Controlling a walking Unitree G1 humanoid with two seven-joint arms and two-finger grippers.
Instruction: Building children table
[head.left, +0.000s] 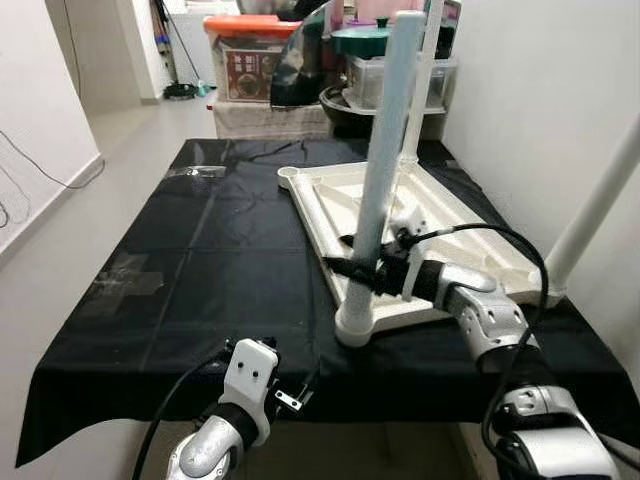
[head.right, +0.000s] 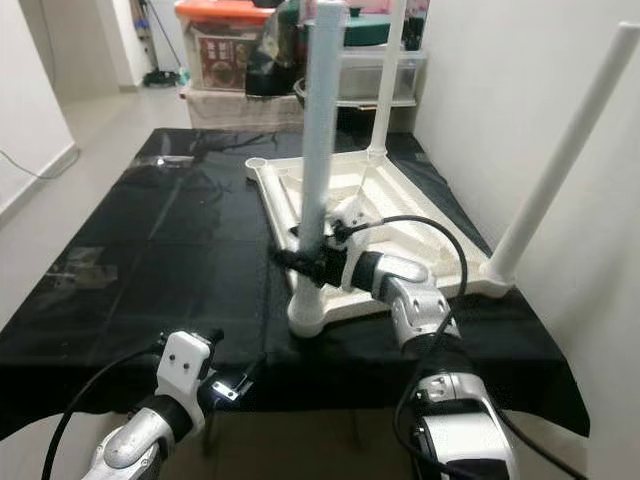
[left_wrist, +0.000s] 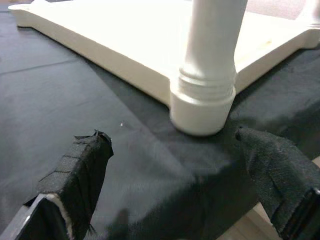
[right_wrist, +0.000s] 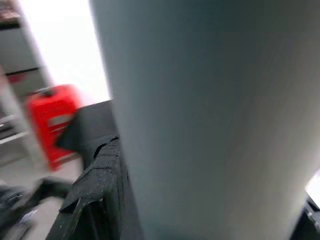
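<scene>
My right gripper (head.left: 362, 268) clamps the near table leg (head.left: 385, 170), seated upright in the corner socket of the inverted tabletop (head.left: 440, 215). My left gripper (left_wrist: 175, 170) hangs spread nearby. Next: seat the leg fully, then release.

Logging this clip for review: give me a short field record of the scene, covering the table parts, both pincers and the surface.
surface: black cloth over a low table
tabletop: white tabletop lying upside down on the cloth
legs fitted: near-corner leg, right-corner leg, far-corner leg, all upright
empty socket: left corner
right pincer: right pincer closed around the near-corner leg, low on it
left pincer: left pincer open, low at the cloth's near edge, facing the leg's base
background: storage boxes
</scene>
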